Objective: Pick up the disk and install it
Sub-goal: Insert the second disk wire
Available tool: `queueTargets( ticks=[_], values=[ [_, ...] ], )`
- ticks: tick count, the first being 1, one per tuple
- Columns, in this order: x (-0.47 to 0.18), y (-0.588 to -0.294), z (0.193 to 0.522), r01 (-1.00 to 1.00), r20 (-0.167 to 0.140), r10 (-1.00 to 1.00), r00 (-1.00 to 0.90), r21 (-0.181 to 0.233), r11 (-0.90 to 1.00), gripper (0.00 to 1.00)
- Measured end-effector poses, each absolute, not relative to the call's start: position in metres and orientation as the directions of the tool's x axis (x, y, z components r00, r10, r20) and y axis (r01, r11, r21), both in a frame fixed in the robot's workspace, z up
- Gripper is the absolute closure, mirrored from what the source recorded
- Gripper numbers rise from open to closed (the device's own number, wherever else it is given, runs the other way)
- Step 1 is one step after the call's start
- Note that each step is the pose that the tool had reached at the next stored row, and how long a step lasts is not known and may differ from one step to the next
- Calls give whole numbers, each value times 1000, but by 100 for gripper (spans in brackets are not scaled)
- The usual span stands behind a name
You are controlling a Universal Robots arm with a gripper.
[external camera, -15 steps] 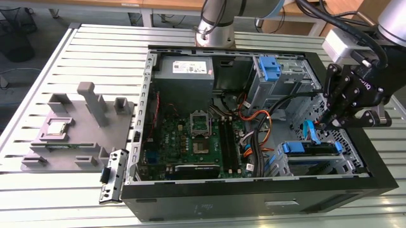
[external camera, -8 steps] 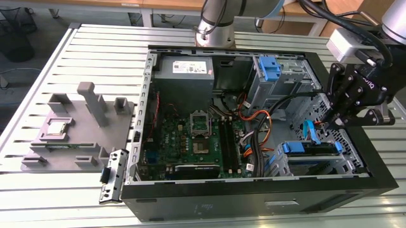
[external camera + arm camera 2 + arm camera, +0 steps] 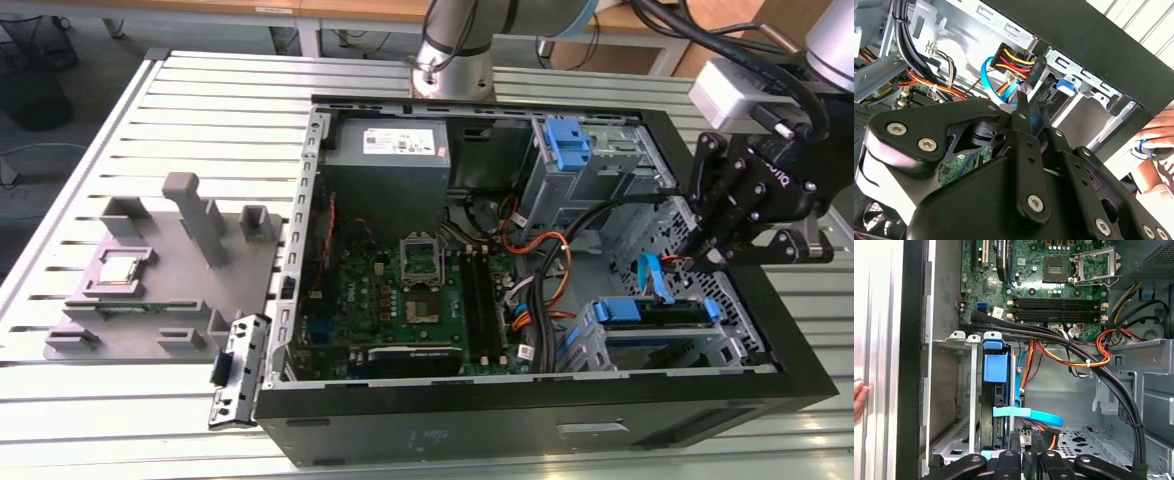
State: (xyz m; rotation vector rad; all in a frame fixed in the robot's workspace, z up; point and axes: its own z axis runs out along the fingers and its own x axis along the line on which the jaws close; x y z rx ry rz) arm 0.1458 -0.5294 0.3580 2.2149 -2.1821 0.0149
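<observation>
From my station, reading the exterior view from its left: a grey fixture block (image 3: 147, 280) sits on the slatted metal surface (image 3: 80, 400), and just beside the case lies a small silver bracket (image 3: 234, 368) with a black piece on it. The open computer case (image 3: 534, 410) comes next, with the green motherboard (image 3: 400, 300) on its floor and the grey power supply (image 3: 390, 145) at the far end. Further toward that view's right, an upright blue bracket (image 3: 570, 145) stands on a metal drive bay, and orange and black cables (image 3: 547, 255) run across the middle.

The disk (image 3: 654, 312) lies in the lower drive cage near the case's front corner, its blue carrier showing along the edge. In the first wrist view I see the disk (image 3: 996, 390) seated edge-on between the cage's metal walls, blue tab facing out, with a light blue data cable (image 3: 1026, 415) crossing just beside it.

My pincer (image 3: 703, 258) hangs above that cage at the exterior view's right. In the second wrist view the pincer (image 3: 1030, 102) has its thin fingers (image 3: 1024, 107) drawn close together, tips right at a black connector (image 3: 1019, 62) with yellow, red and black wires; I cannot tell whether they actually grip anything.

A person's hand (image 3: 1159, 150) rests outside the case.
</observation>
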Motion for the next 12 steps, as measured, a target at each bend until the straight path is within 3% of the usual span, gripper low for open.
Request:
queueTargets(
  ticks=[12],
  values=[
    [146, -529, 364, -1000, 30, -999, 15, 16, -15, 76]
  ],
)
